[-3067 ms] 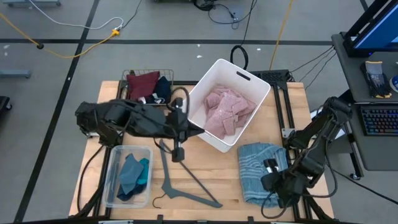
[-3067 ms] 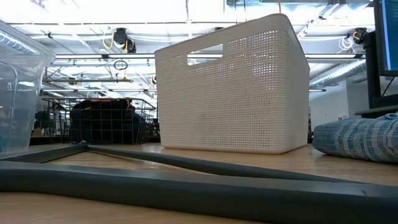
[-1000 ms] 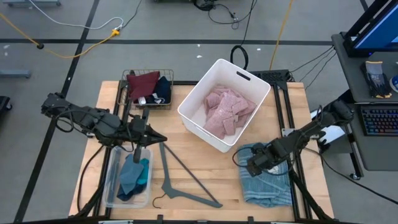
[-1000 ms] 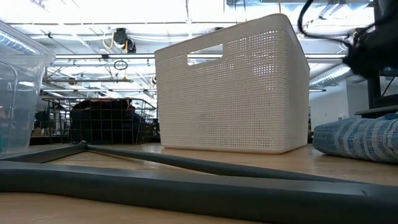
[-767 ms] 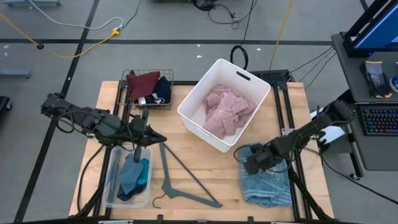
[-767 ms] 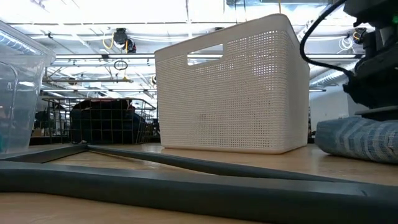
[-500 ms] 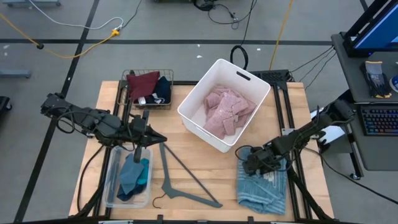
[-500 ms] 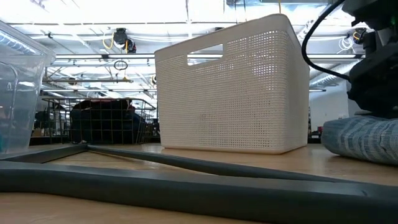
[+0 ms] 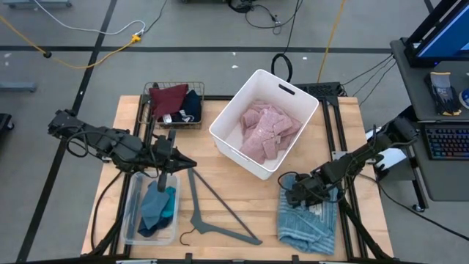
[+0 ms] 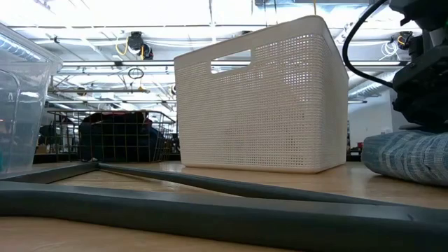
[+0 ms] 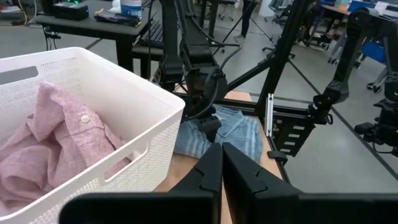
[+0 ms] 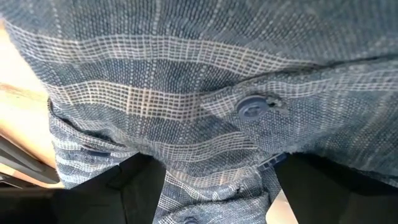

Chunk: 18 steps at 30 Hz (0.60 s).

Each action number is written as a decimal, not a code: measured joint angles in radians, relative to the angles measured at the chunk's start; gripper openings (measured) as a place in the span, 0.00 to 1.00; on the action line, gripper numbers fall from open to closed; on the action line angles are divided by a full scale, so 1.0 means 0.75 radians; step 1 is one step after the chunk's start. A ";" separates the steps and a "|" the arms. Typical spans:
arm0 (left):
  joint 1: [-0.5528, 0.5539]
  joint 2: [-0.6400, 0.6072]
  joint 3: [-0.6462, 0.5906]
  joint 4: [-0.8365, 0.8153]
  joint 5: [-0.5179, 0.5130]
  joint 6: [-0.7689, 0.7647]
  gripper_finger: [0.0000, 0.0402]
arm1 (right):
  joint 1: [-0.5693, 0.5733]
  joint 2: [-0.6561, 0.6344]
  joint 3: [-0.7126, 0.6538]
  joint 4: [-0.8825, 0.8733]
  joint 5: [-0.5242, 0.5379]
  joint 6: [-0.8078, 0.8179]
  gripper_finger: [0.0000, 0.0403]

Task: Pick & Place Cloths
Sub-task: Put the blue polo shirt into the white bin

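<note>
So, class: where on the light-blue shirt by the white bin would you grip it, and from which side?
From above, at the bunched edge nearest the white bin. The blue shirt lies flat on the table, so only raised folds give fingers purchase. The right gripper sits there already.

A wooden table (image 9: pixel 220 176) carries a white plastic bin (image 9: pixel 297 99) at its far centre. At the far left corner sits a wire basket (image 9: pixel 150 89), and at the near left a clear plastic container (image 9: pixel 133 191). A grey hanger (image 9: pixel 220 213) lies flat on the boards near the middle, just beside the container. A light-blue checked cloth (image 9: pixel 308 224) lies spread on the near right.
</note>
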State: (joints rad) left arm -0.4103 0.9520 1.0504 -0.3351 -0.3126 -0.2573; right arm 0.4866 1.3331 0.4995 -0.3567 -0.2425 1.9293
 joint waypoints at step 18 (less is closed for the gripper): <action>0.000 0.000 0.000 0.000 -0.001 0.000 0.02 | 0.118 0.003 -0.001 -0.098 0.310 0.222 0.26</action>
State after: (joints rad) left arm -0.4103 0.9520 1.0504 -0.3352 -0.3130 -0.2574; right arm 0.5749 1.3354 0.4992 -0.4303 -0.0098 2.0959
